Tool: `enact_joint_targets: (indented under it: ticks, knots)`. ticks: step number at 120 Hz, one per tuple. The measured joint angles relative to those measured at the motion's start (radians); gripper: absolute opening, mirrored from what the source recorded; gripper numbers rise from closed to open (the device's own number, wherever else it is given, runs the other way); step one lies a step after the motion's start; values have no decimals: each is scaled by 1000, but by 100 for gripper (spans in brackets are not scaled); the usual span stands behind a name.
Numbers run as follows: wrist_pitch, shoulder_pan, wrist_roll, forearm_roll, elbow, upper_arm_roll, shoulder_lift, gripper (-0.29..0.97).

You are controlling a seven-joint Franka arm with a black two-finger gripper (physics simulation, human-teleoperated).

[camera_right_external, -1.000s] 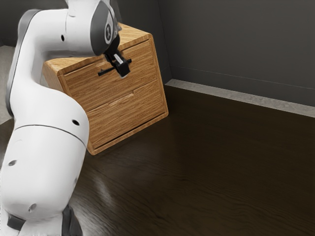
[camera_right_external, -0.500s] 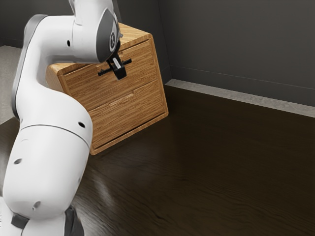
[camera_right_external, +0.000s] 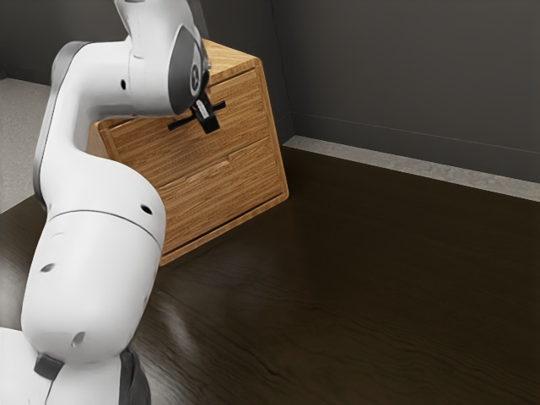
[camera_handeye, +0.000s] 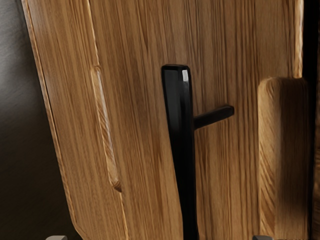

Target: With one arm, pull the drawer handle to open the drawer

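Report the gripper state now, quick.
Gripper: open, jaws wide on either side of the handle, not gripping it.

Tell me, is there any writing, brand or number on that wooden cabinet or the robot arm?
None: no readable words, numbers or signs on the wooden cabinet, its black handle, the white arm or the gripper.
A small pale patch on the gripper is too small to read.

Exterior view: you look from beside the arm point(camera_right_external: 93, 253), the cabinet point(camera_right_external: 228, 169) at 11 o'clock.
Wrist view: you face its front, very near.
Shared: the black handle point(camera_right_external: 179, 123) point(camera_handeye: 179, 150).
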Motion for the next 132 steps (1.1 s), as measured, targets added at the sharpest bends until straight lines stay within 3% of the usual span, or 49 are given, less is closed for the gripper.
enact_joint_targets:
  ticks: [50, 132]
  knots:
    - [4, 8, 43, -4, -12, -7, 0, 20]
    - [-15, 1, 76, -2, -31, -2, -6, 11]
